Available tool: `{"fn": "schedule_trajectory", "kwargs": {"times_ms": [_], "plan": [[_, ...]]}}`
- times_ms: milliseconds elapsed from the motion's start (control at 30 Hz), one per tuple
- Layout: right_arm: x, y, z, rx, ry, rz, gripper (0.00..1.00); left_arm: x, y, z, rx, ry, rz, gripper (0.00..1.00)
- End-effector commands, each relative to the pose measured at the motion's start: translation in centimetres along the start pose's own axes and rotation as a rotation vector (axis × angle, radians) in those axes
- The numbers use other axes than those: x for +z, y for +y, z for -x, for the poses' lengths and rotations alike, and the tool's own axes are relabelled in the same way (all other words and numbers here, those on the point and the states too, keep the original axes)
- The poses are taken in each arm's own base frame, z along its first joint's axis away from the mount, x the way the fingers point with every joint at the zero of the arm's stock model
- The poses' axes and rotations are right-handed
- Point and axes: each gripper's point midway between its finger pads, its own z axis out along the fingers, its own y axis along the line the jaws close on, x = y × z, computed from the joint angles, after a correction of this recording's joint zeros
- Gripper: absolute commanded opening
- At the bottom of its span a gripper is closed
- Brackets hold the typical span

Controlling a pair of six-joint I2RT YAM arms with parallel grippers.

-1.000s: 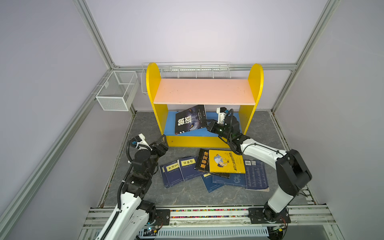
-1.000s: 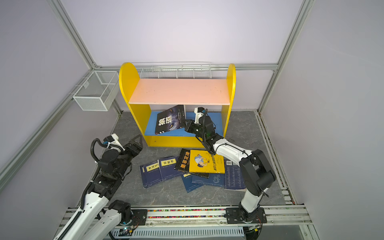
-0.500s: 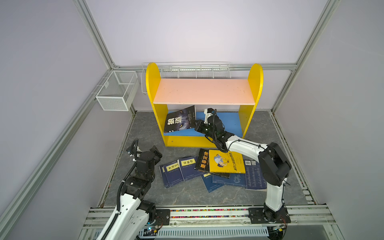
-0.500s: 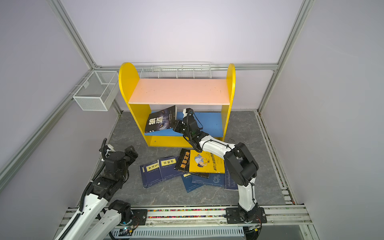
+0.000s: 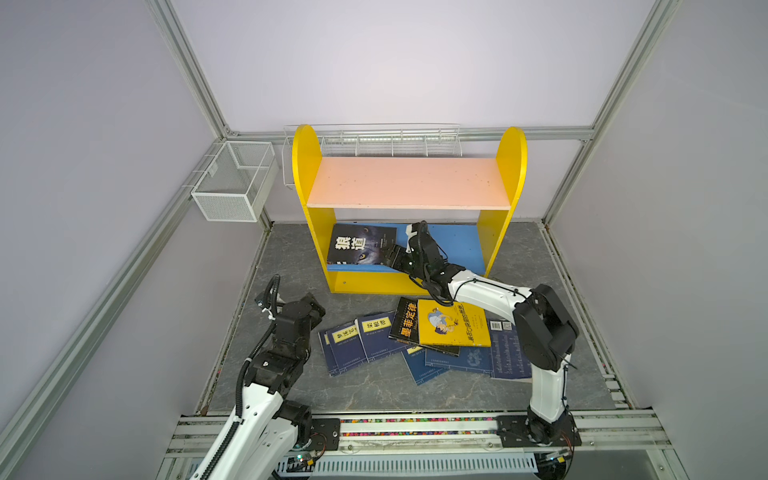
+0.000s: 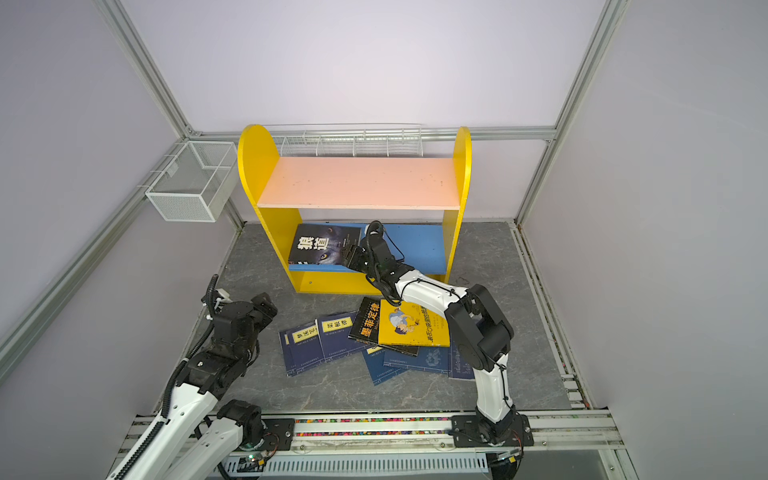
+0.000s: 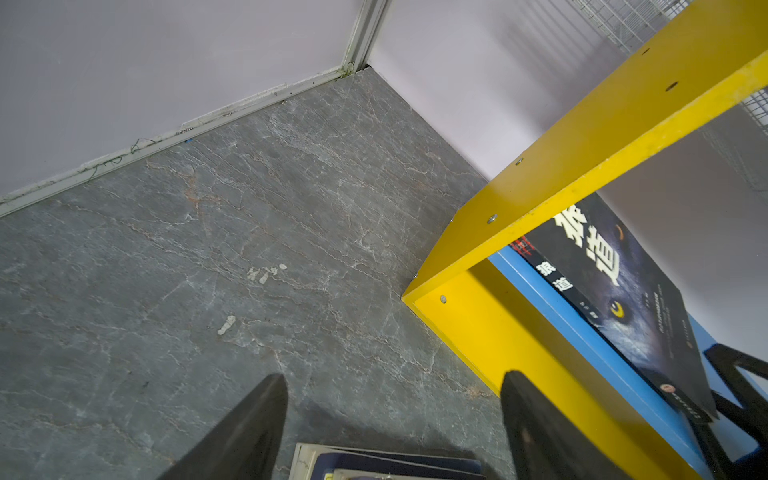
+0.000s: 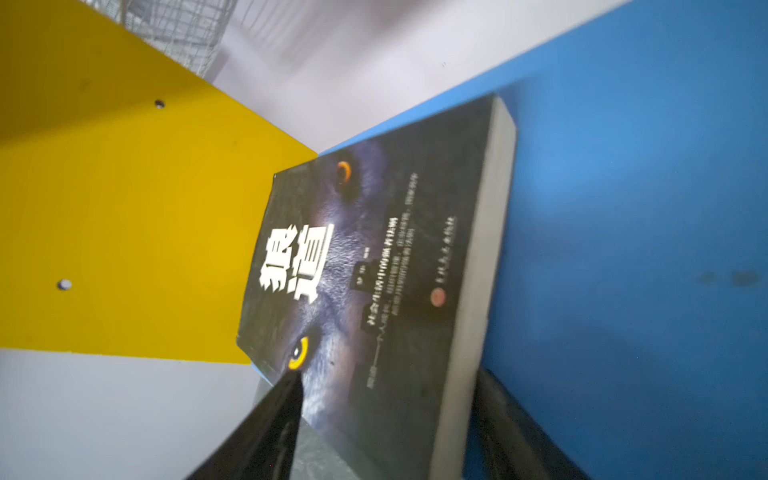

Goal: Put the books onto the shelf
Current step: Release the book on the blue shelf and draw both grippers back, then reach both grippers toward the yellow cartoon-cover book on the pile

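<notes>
Black book [image 5: 360, 248] rests on blue board [image 5: 457, 246] between spread right fingers [image 8: 266, 428].

Bookcase: yellow wooden round-sided bookcase [image 5: 409, 286] stood at the back of the grey marbled surface [image 5: 374, 386], before the white wire rack [image 5: 374, 141].
Lower level: on the blue lower board [image 5: 457, 245], black wolf-eyed paperback [image 5: 361, 245] sat at its left end, right pincer [image 5: 390, 258] just right.
Pile: other thin paperbacks [image 5: 415, 332] overlapped before the bookcase.
Left side: left pincer [image 7: 395, 376] hung left of the pile.
</notes>
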Motion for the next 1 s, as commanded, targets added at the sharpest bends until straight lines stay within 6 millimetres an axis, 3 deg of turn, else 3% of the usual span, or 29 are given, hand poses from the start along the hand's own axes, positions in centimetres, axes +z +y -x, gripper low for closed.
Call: {"fn": "schedule_trajectory", "kwargs": {"times_ms": [0, 100, 233, 367, 467, 600, 733, 800, 967], "plan": [[-0.9, -2.9, -1.0, -0.075, 0.035, -0.184, 0.87, -0.2, -0.8, 0.7, -0.034, -0.01, -0.024, 0.81], [-2.2, -3.7, 0.0, -0.112, 0.004, -0.256, 0.94, -0.1, -1.2, 0.5, -0.018, -0.002, -0.047, 0.81], [-4.7, -4.4, 1.0, -0.202, -0.034, -0.316, 0.94, 0.6, -3.1, -0.6, 0.076, 0.048, -0.132, 0.82], [-8.8, -5.8, 1.1, -0.303, -0.029, -0.37, 0.94, 1.8, -5.8, -3.3, 0.206, 0.162, -0.243, 0.82], [-12.5, -7.7, -0.3, -0.344, 0.029, -0.389, 0.94, 1.8, -8.5, -5.6, 0.27, 0.226, -0.345, 0.82], [-17.6, -12.3, -3.4, -0.306, 0.147, -0.48, 0.94, 0.3, -13.4, -9.1, 0.48, 0.258, -0.497, 0.83], [-21.9, -19.0, -7.0, -0.085, 0.276, -0.592, 0.93, -0.7, -17.0, -13.4, 0.667, 0.315, -0.613, 0.85], [-23.6, -21.2, -8.3, -0.005, 0.317, -0.6, 0.92, -1.2, -18.5, -16.0, 0.764, 0.366, -0.677, 0.85], [-26.7, -24.5, -10.1, 0.114, 0.354, -0.627, 0.92, -2.4, -20.4, -22.1, 0.946, 0.535, -0.802, 0.84]]}}
